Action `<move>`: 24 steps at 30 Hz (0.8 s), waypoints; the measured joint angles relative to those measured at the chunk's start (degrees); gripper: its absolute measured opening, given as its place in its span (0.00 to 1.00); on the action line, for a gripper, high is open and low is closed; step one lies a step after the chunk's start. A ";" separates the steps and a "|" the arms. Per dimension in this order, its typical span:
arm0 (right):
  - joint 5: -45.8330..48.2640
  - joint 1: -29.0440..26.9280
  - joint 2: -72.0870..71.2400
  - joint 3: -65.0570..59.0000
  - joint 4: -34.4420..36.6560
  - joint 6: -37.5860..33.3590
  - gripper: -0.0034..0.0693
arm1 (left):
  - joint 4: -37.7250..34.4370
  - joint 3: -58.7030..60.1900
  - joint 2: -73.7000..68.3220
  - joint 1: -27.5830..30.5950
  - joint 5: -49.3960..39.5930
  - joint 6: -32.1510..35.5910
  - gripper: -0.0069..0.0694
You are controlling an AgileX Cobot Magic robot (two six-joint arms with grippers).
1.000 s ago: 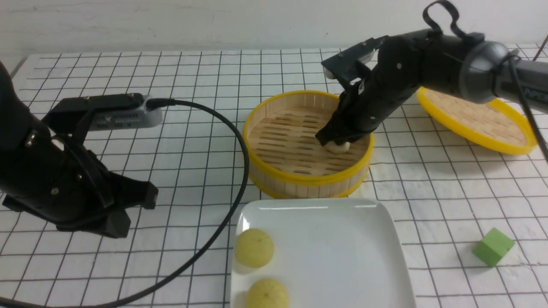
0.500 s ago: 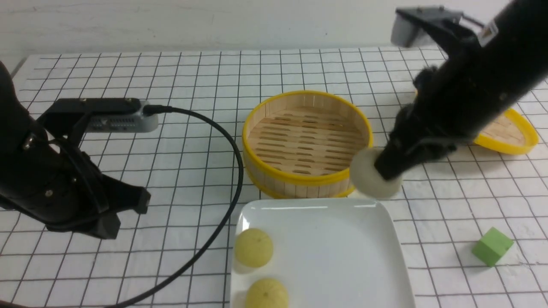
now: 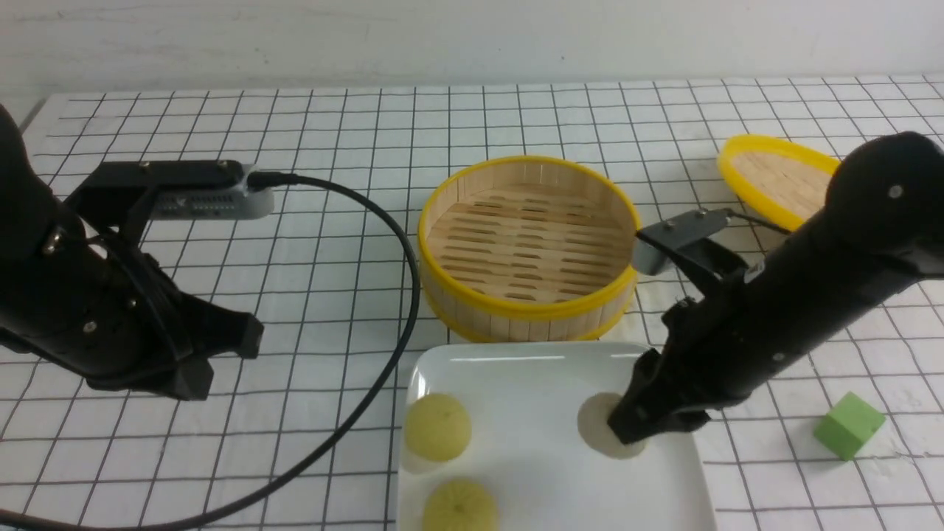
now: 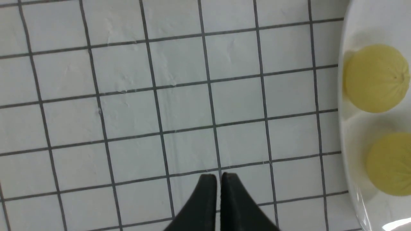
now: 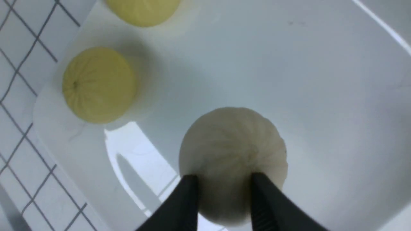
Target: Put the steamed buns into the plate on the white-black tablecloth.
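The job looks all but finished: two yellow buns [image 3: 437,426] sit on the left side of the white plate [image 3: 531,355], one nearer the camera than the other. The beige bun [image 5: 232,154] rests on the plate's right half, well apart from them. The bamboo steamer [image 3: 527,310] behind the plate is empty, so no bun seems left to fetch. The right hand [image 3: 627,431] is low over the plate with its fingers [image 5: 189,199] spread on either side of the beige bun. That bun looks round and unpinched, so I judge the grip loose; what remains is gripping the bun again, setting it down and lifting that hand clear. The left hand [image 4: 218,179] has its fingers together, holds nothing, and hovers over the checked cloth [image 3: 332,133] on the desk beside the plate. The beige bun is a ball with no long axis to speak of. Its pleats gather at a crown that faces up toward the wrist camera, so it sits roughly upright.
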State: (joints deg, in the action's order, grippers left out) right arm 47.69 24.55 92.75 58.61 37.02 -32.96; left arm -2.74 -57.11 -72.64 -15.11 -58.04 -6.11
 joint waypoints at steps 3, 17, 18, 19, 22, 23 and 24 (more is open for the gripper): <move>0.44 0.77 0.23 -0.02 0.00 -0.10 0.54 | 0.00 0.00 0.00 0.00 0.00 0.00 0.15; 16.93 1.54 -27.92 -0.02 -15.26 12.88 0.25 | -1.17 0.00 0.00 0.00 -2.13 0.00 0.16; 17.92 1.54 -30.86 -0.07 -16.89 14.98 0.19 | -1.24 0.00 0.00 0.00 -2.28 0.00 0.16; 18.86 1.54 -34.59 -0.07 -18.71 17.57 0.13 | -1.28 0.00 0.00 0.00 -2.34 0.00 0.16; 16.53 1.54 -45.51 -1.80 -22.42 23.96 0.03 | -1.36 0.00 0.00 0.00 -2.40 0.00 0.17; 14.15 1.54 -49.47 -3.05 -23.05 25.67 0.03 | -1.36 0.00 0.00 0.00 -2.40 0.00 0.17; 11.72 1.54 -53.48 -4.35 -23.20 27.03 0.03 | -1.36 0.00 0.00 0.00 -2.40 0.00 0.17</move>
State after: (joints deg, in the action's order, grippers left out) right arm 59.42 26.09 39.27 54.26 13.82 -5.93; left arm -4.10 -57.11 -72.64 -15.11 -60.45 -6.11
